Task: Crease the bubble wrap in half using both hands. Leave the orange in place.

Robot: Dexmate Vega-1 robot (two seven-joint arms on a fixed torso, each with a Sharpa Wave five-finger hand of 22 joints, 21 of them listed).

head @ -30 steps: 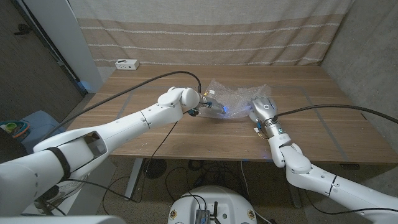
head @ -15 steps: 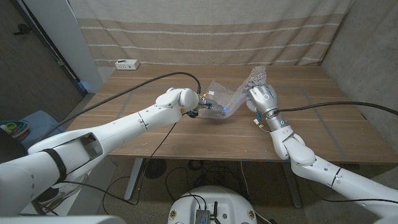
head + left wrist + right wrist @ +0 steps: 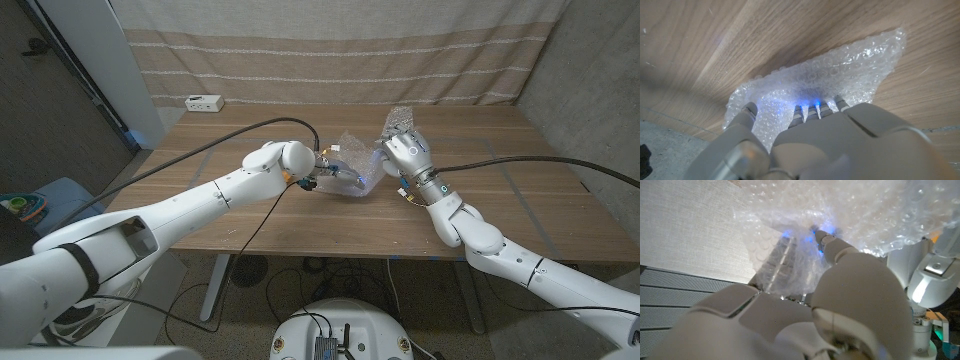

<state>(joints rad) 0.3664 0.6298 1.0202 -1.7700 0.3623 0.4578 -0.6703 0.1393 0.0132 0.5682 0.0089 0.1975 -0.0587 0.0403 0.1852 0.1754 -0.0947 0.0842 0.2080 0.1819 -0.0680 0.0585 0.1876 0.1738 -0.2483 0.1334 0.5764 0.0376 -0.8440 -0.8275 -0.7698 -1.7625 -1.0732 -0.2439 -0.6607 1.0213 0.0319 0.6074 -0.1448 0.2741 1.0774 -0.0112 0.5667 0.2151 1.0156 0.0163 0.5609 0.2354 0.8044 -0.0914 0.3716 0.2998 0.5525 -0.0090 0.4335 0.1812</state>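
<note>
Clear bubble wrap (image 3: pixel 362 150) held between both hands.

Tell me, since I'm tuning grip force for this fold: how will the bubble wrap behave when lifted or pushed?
Probably floppy: the bubble wrap already bends upward where the right hand holds its edge. Likely very light, since the raised part stands up thin and see-through. It may slide on the table unless the left hand presses it.

The right edge of the bubble wrap (image 3: pixel 362 160) is being lifted off the counter (image 3: pixel 250 215) and carried leftward by the right hand (image 3: pixel 403 152), toward the left hand (image 3: pixel 318 170).
</note>
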